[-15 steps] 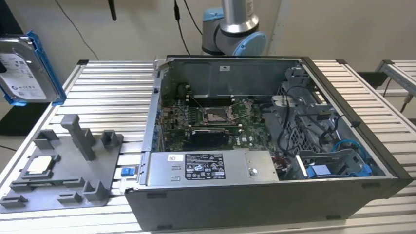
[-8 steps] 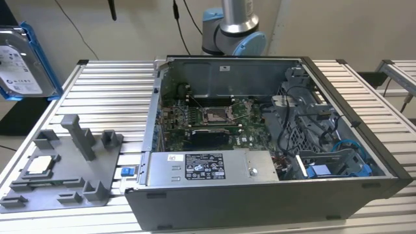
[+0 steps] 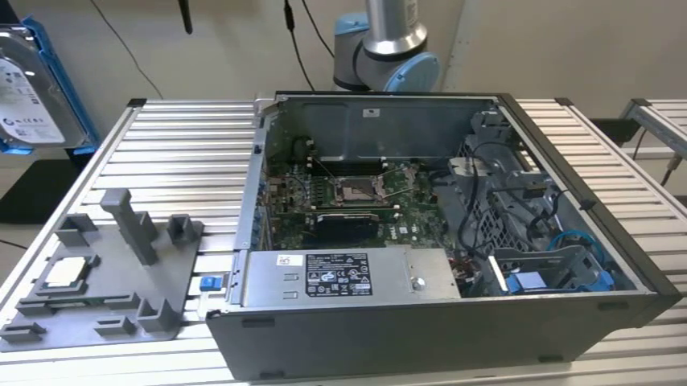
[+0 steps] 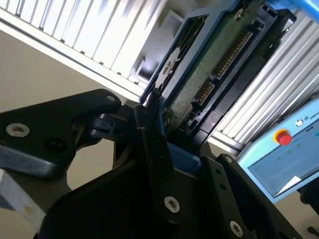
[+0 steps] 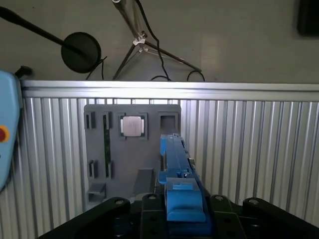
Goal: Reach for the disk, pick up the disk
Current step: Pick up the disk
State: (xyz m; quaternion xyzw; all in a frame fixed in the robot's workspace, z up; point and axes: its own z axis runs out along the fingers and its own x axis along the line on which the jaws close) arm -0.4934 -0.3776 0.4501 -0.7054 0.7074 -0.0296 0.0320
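Pickup looks complete to us — the black gripper (image 4: 158, 127) is clamped on the flat silver-grey disk with blue plastic rails (image 3: 27, 88), raised clear of the ribbed aluminium table (image 3: 172, 153) at the exterior view's left edge — any next move calls for a steady clamp

Exterior view: high and oblique, looking down on the table (image 3: 172, 145), the open computer case (image 3: 429, 346) and the grey fixture (image 3: 108, 277). First wrist view: above the table, looking down along the disk (image 5: 172, 154) onto that fixture. Second wrist view: close against the disk's circuit-board face.
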